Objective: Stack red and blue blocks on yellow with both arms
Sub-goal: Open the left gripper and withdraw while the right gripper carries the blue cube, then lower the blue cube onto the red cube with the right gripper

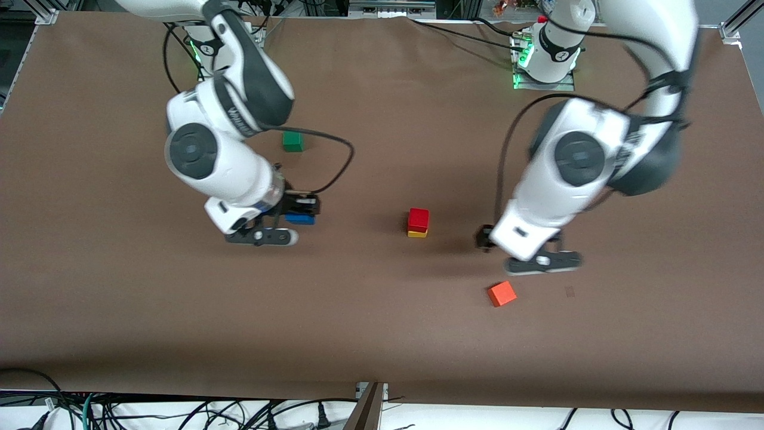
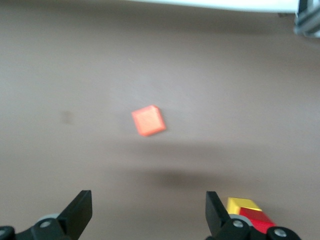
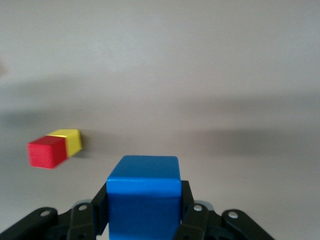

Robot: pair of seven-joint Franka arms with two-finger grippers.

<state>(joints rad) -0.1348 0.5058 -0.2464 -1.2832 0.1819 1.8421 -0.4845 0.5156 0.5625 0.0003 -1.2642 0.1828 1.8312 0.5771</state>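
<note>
- At the middle of the counter (image 1: 382, 334) you have the red block (image 1: 418, 219) sitting on the yellow block (image 1: 417, 233); the pair stands between the two arms, so one half of the stacking looks done.
- Your right gripper (image 3: 145, 220) has its jaws clamped on the blue block (image 3: 144, 192); in the front view that block shows at about 9 o'clock from the stack, well apart from it.
- Your left gripper (image 2: 147, 212) hangs empty with jaws spread wide, at about 4 o'clock from the stack and beside it; the orange-red cube (image 1: 502, 294) lies on the counter near it, at roughly 5 o'clock from the stack; a green cube (image 1: 292, 141) sits out at about 10 o'clock.
- Risk, as you should judge it: the blue block must land on a small red top; come in off-centre or tilted and it could slide off or knock the red block from the yellow; a low sideways approach could push the whole stack over.
- Watch the left arm too; it is close enough that it could clip the stack or crowd the right arm's path.
- Writing: a dark band on the right arm carries letters, but you cannot read them; no other labels show.
</note>
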